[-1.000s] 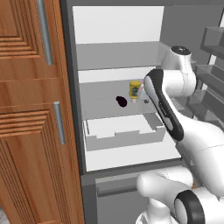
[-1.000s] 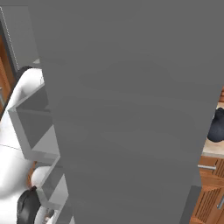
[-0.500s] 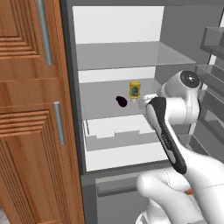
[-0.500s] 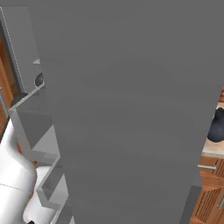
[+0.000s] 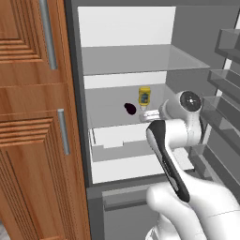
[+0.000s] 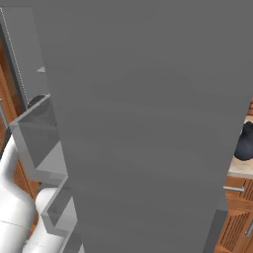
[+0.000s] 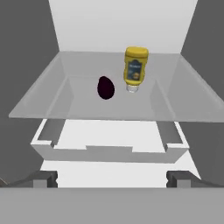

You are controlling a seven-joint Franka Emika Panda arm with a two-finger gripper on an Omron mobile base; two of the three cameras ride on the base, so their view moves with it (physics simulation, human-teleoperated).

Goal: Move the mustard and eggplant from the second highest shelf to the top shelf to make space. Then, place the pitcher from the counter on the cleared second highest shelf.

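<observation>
Facing the open fridge, the gripper (image 7: pixel 111 178) hangs in front of the second highest shelf (image 7: pixel 48 98) with its jaws spread wide and nothing between them; its two grey fingertips (image 7: pixel 43 178) sit far apart at the bottom of the hand view, at about 7 and 5 o'clock.

On that shelf the mustard (image 7: pixel 135 69) stands cap-down toward the back, at roughly 1 o'clock from the centre of the hand view. The eggplant (image 7: pixel 105 87) lies just beside it, at about 8 o'clock from the bottle, with a small gap between the two. Neither is touched by the gripper, which is well short of both.

From the left base view the mustard (image 5: pixel 144 97) and the eggplant (image 5: pixel 130 108) sit on the same glass panel (image 5: pixel 103 101), the eggplant at 8 o'clock of the bottle. The arm's wrist is at 4 o'clock of the mustard, near the shelf's right front edge. Above, the top shelf (image 5: pixel 136 58) is a wide glass panel. Below the second shelf is a white bin (image 5: pixel 117 140).

In the right base view, the grey fridge door (image 6: pixel 148 123) blocks most of the scene; the pitcher (image 6: pixel 244 142) shows at 3 o'clock, standing on the counter (image 6: pixel 239 168).
</observation>
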